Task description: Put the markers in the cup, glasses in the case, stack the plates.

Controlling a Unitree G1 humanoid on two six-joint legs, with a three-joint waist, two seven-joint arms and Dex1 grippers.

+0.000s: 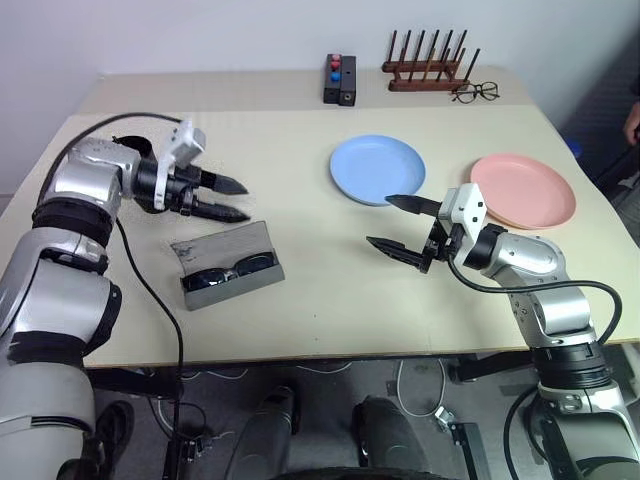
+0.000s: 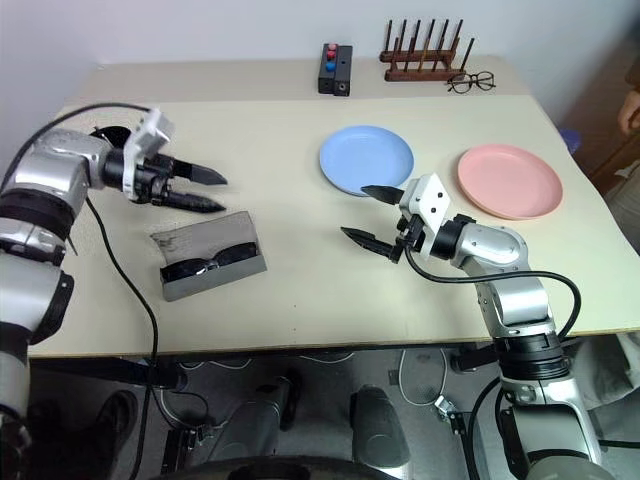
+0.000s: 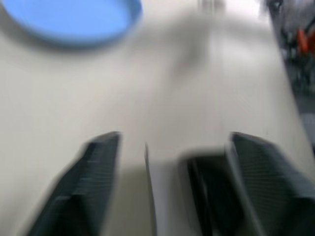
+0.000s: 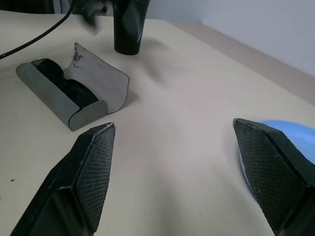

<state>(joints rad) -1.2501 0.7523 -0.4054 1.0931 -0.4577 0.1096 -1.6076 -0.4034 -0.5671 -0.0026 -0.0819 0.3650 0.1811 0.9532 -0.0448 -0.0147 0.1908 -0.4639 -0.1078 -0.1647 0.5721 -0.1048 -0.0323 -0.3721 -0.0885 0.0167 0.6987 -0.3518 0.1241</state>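
The sunglasses were seen lying inside the open grey case, both empty grippers were held apart, and the flap could be knocked wide if pushed carelessly.

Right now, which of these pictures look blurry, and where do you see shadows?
The left wrist view is smeared: the blue plate and the case between the fingers have soft edges. The right wrist view is crisp on the case and only slightly soft around the cup. In the left eye view, everything is sharp, with faint, soft shadows beside the pink plate and under the right gripper.
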